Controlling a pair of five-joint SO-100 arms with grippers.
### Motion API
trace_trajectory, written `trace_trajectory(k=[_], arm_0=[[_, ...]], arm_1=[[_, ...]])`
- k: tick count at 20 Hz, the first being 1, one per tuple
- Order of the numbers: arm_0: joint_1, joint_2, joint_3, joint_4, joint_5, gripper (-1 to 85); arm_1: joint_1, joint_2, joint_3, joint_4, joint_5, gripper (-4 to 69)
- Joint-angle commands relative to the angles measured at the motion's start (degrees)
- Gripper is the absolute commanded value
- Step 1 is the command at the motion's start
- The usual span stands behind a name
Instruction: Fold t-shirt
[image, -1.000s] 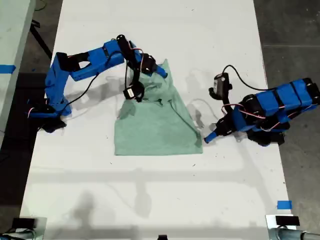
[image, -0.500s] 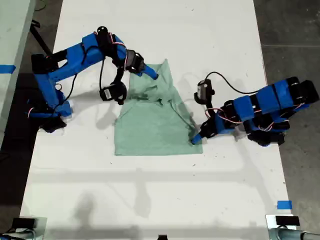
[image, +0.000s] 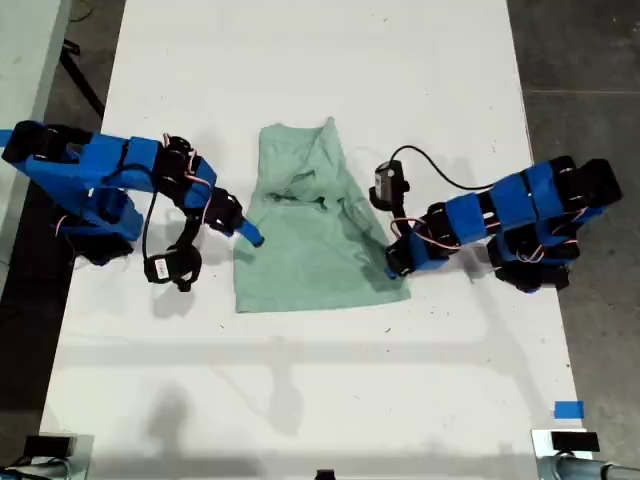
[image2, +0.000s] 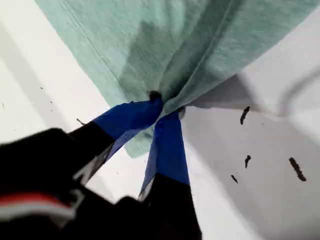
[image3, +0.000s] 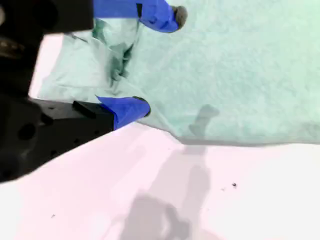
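Observation:
The pale green t-shirt (image: 310, 250) lies on the white table (image: 320, 60), its far part rumpled and its near hem flat. My first gripper (image: 393, 265) is on the arm at the exterior view's right. It is shut on the t-shirt's edge near the lower corner on that side. The first wrist view shows the blue jaws of that gripper (image2: 162, 107) pinching a bunched fold of the t-shirt (image2: 175, 40). My second gripper (image: 252, 238) comes from the exterior view's left and sits at the shirt's side edge. It stands open (image3: 160, 61) over the t-shirt (image3: 240, 75), holding nothing.
Dark floor borders the table on both sides of the exterior view. A blue tape mark (image: 568, 409) sits near the table's front corner on that view's right. A black cable (image: 430, 165) loops above the first arm. A small black module (image: 170, 268) hangs under the second arm.
The second arm let go of the shirt's far part and swung back to its side edge. The first gripper slid onto the shirt's corner and shut on it.

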Motion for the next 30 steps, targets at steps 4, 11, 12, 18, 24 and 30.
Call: trace_trajectory(k=[4,11,12,18,24,30], arm_0=[[12.74,-3.34,3.43,-6.77,-14.5,28.4],[15.56,-4.57,7.56,-10.28,-19.34,28.5],[15.56,-4.83,8.17,-11.43,-19.34,28.5],[14.33,-10.46,8.26,-16.79,-19.78,28.1],[11.87,-20.83,3.78,-21.36,-20.04,5.3],[11.34,-11.07,9.67,-16.52,-23.29,0.0]], arm_1=[[-0.26,-6.94,-26.1,7.03,-2.72,-0.6],[-0.44,-35.86,-56.34,5.36,-3.08,-0.6],[-0.35,-38.5,-58.18,5.19,-3.08,-0.8],[1.67,-34.8,-63.28,12.74,-5.1,28.7],[3.16,-26.81,-62.49,23.2,-5.62,23.6],[4.22,-17.05,-52.12,25.84,-4.04,21.3]])
